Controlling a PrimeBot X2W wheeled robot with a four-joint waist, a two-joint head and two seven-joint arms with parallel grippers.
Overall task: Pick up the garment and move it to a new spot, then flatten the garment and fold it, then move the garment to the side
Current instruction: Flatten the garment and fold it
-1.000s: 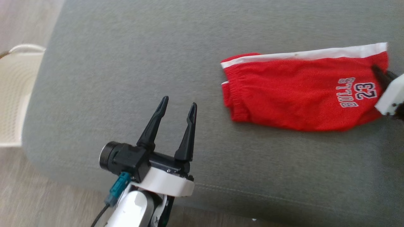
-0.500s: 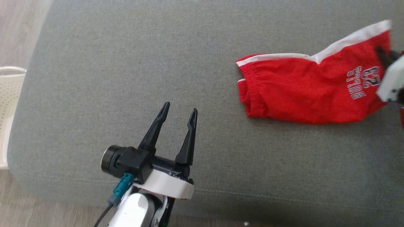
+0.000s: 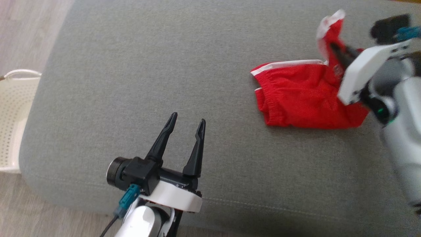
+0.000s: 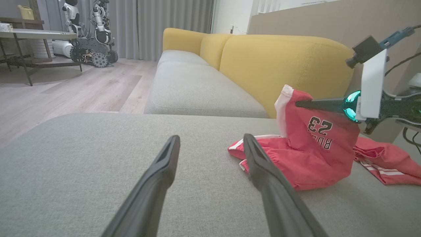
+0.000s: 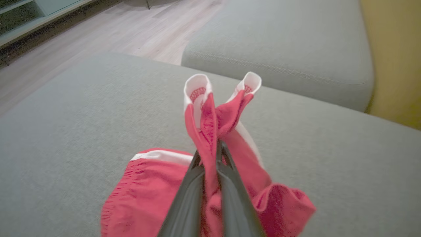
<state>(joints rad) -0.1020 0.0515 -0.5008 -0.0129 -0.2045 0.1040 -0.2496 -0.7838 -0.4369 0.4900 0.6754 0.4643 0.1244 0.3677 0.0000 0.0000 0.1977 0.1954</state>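
Note:
The garment point(image 3: 296, 98) is a pair of red shorts with white trim, lying on the grey cushion point(image 3: 164, 65) at the right of the head view. My right gripper point(image 3: 334, 47) is shut on the leg end, holding it raised above the cushion while the waistband end still lies flat. In the right wrist view the red cloth point(image 5: 210, 125) is pinched between the closed fingers point(image 5: 227, 197), with two white hems standing up. The left wrist view shows the lifted flap with "23" point(image 4: 315, 131). My left gripper point(image 3: 186, 118) hovers open and empty near the cushion's front edge, well left of the shorts.
A white perforated basket point(image 3: 13, 115) stands on the wooden floor left of the cushion. A yellow sofa back point(image 4: 279, 56) rises behind the garment. Another red cloth with white stripes point(image 4: 388, 161) lies right of it. A second robot point(image 4: 92, 33) stands far off.
My right gripper has lifted the garment's leg end up off the cushion and carried it towards the waistband. The head camera has shifted. My left gripper has stayed open and still.

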